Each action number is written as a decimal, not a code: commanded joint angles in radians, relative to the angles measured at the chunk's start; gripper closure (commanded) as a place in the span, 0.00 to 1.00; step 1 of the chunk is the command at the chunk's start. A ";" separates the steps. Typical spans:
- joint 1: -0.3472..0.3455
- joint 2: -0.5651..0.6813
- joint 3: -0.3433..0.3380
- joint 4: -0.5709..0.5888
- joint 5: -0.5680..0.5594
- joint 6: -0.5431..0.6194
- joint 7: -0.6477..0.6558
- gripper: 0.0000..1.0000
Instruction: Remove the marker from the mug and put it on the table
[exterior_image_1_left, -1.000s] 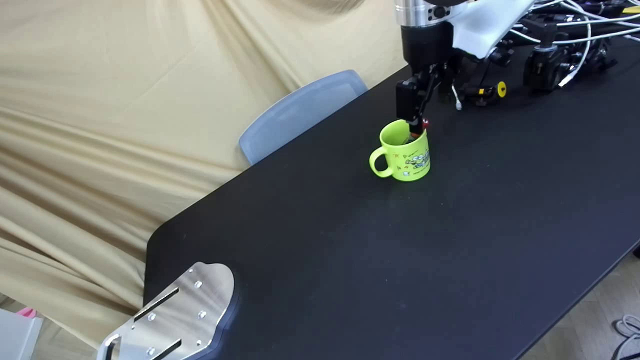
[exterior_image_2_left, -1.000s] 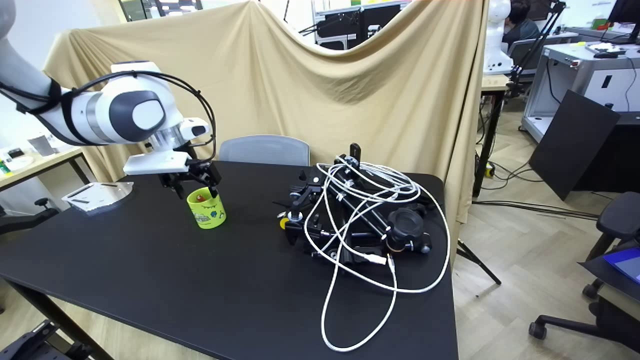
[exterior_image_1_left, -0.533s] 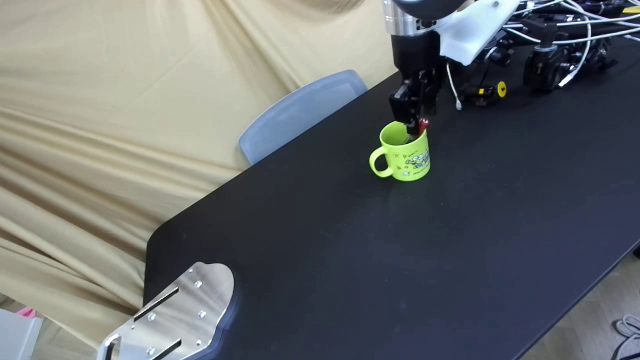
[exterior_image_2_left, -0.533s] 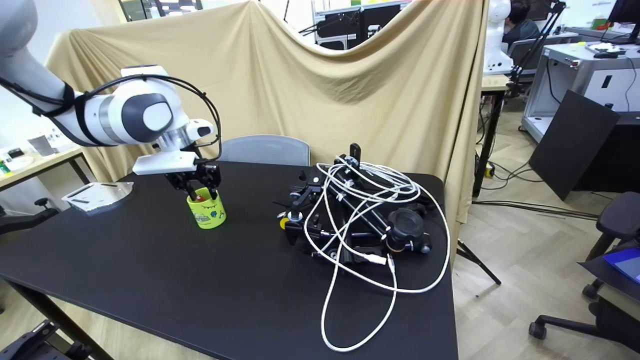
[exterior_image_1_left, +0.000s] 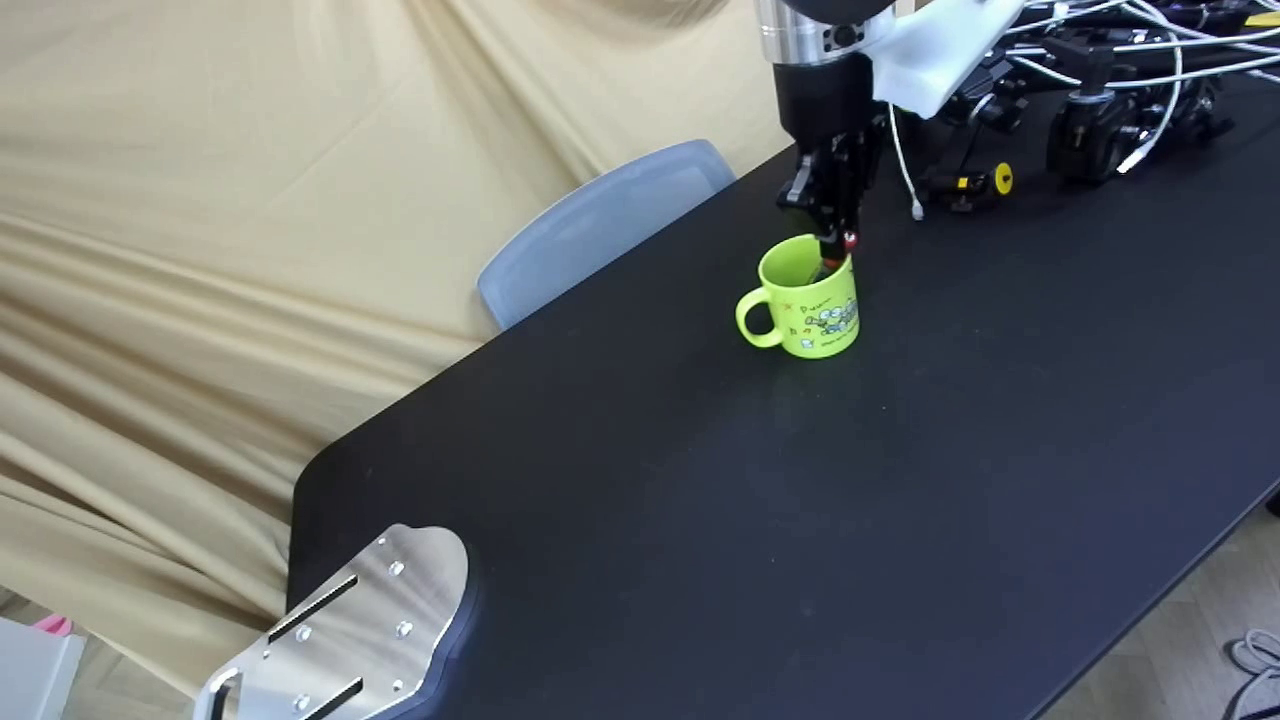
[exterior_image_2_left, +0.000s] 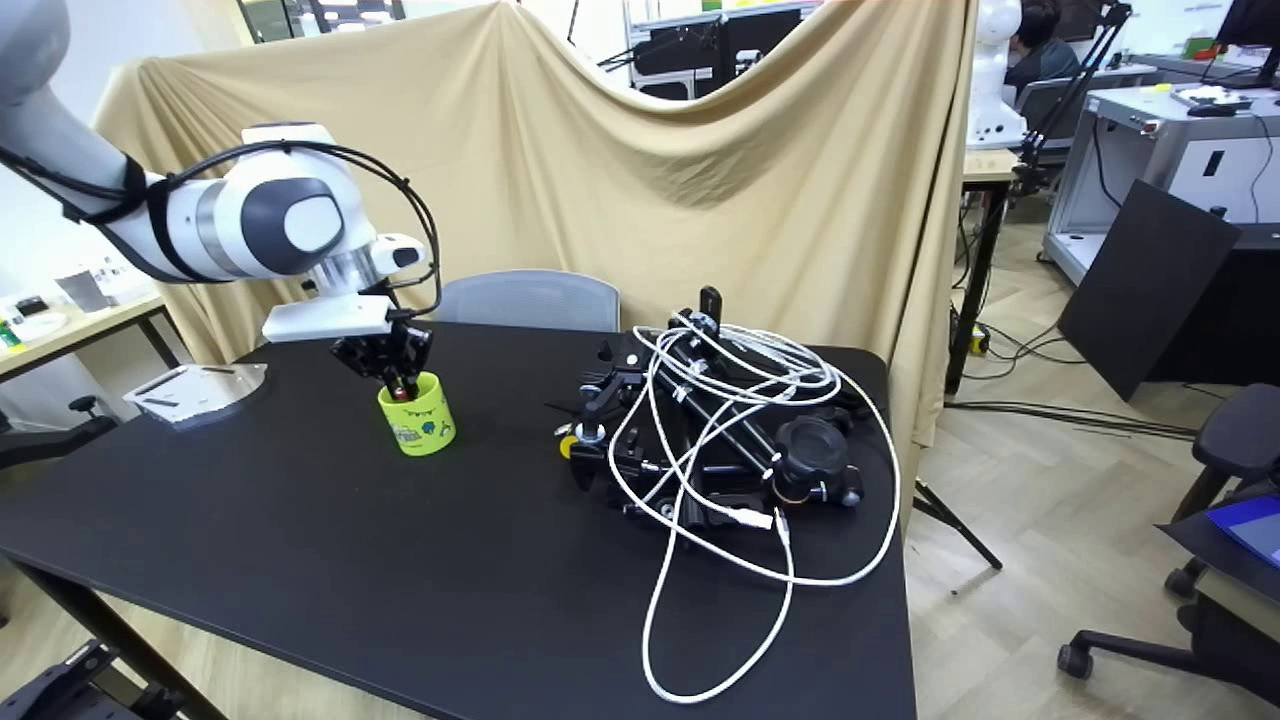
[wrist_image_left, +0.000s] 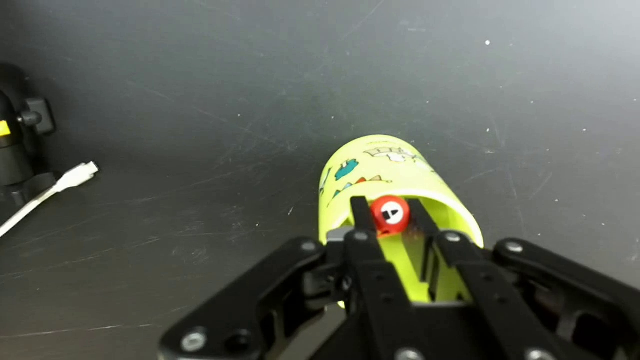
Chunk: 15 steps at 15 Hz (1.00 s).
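The lime-green mug (exterior_image_1_left: 822, 318) stands on the black table (exterior_image_1_left: 680, 480), its handle turned away from the tripod gear. Inside it leans the marker (wrist_image_left: 390, 215), whose round red end with a white dot shows at the rim in the wrist view. My gripper (wrist_image_left: 387, 204) reaches into the mug's mouth from above, its two fingers pressed against both sides of that red end. In an exterior view the red tip (exterior_image_1_left: 850, 241) peeks out beside the fingers. The marker's lower part is hidden inside the mug.
Black tripod gear with looped white cables (exterior_image_2_left: 720, 420) lies near the mug, and a white cable end (wrist_image_left: 75, 177) shows in the wrist view. A metal plate (exterior_image_1_left: 350, 620) sits at another table edge. A blue-grey chair back (exterior_image_1_left: 610, 230) stands behind.
The gripper came down over the mug and its fingers closed onto the marker's red end. The mug shifted a little.
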 joint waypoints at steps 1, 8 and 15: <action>-0.014 -0.029 0.016 0.004 0.024 -0.056 -0.018 0.95; -0.019 -0.134 0.025 0.000 0.088 -0.237 -0.048 0.95; -0.009 -0.283 -0.011 -0.028 0.050 -0.353 0.022 0.95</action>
